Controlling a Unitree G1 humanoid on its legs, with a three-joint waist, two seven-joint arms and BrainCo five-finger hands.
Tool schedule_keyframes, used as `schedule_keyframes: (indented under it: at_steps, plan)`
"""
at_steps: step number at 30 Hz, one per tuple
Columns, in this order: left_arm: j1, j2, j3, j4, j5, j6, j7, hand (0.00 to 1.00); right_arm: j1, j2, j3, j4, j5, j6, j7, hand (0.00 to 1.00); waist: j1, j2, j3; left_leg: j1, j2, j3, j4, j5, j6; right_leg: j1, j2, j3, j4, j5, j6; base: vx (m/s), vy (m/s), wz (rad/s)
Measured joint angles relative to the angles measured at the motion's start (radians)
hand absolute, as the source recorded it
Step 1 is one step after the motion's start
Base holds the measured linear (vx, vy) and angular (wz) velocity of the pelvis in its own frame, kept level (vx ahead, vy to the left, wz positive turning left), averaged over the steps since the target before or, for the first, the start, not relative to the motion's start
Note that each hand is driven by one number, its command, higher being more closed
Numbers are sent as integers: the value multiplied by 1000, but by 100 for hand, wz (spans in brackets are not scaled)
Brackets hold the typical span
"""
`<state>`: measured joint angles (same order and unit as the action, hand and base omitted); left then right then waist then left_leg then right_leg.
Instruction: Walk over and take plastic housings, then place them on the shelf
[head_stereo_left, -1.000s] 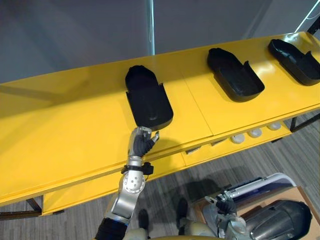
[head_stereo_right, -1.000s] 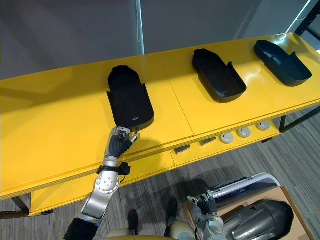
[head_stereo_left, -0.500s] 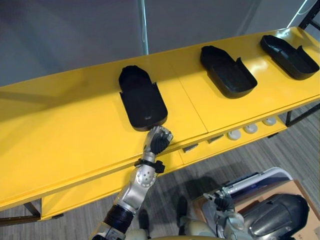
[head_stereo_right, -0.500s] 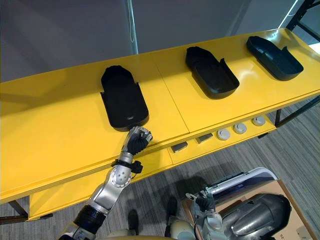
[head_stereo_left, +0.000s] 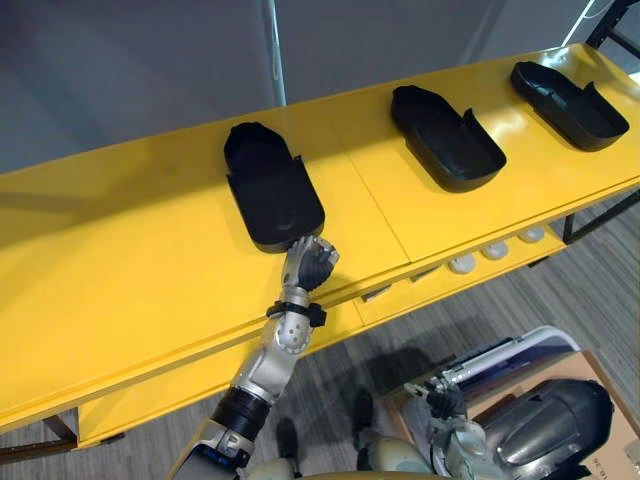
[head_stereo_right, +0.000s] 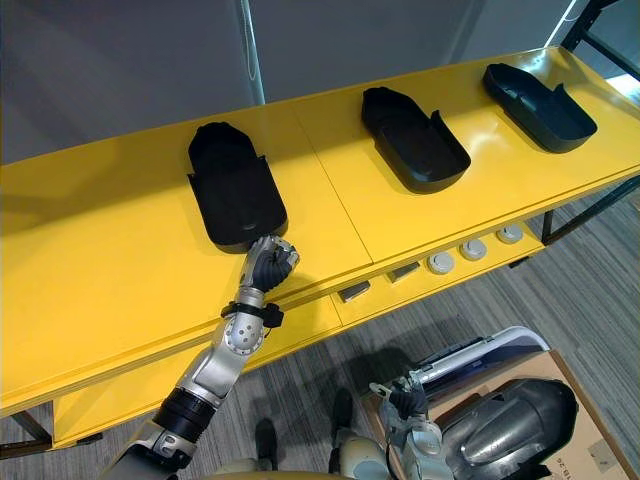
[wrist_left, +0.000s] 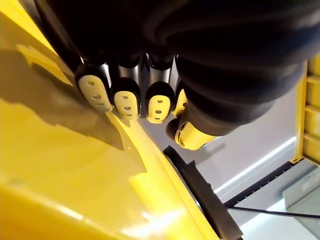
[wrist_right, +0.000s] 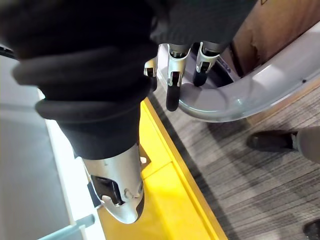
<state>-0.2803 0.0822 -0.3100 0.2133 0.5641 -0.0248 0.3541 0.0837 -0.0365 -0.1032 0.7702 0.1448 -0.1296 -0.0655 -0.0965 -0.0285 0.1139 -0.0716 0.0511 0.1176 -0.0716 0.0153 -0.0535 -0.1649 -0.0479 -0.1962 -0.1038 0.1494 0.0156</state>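
A long yellow shelf (head_stereo_left: 130, 260) runs across the scene, with a lower ledge along its front. Three black plastic housings lie on its top, well apart: the left housing (head_stereo_left: 272, 190), the middle housing (head_stereo_left: 447, 140) and the right housing (head_stereo_left: 565, 92). Each lies lengthwise from front to back. Low at the right stands a grey tub (head_stereo_left: 520, 350).

The left robot hand (head_stereo_left: 309, 265) sits on the shelf top at the near right corner of the left housing. Whether it touches the rim cannot be told. Its fingertips (wrist_left: 126, 102) are curled in and clasp nothing. A second ago the hand lay under the middle of the housing's near end with its fingers up against the rim. It has since slid to the right, and the arm reaches farther over the shelf.

The whole view has shifted, so the camera has moved; the housings keep their places on the shelf.

The right robot hand (head_stereo_left: 446, 400) stays low at the tub, its fingers (wrist_right: 172, 85) hanging relaxed over the rim and empty.

Small pale round parts (head_stereo_left: 463, 264) lie on the lower ledge.
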Motion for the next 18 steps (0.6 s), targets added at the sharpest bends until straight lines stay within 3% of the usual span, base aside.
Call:
schedule_keyframes:
  at_steps: [6, 18]
  plan:
    - [-34, 0, 23, 32, 37, 5, 11, 100, -4, 8, -4, 0, 0, 2, 1, 0, -1, -1, 1, 0, 0, 11, -11, -3, -5, -10, 1, 8, 0, 0, 0, 8, 13, -4]
    - [-44, 0, 40, 7, 1, 11, 17, 100, -10, 12, -23, 1, 0, 9, 0, 0, -2, -10, 6, 17, -3, 6, -19, 1, 1, 6, -2, 1, 3, 0, 2, 23, 20, 1]
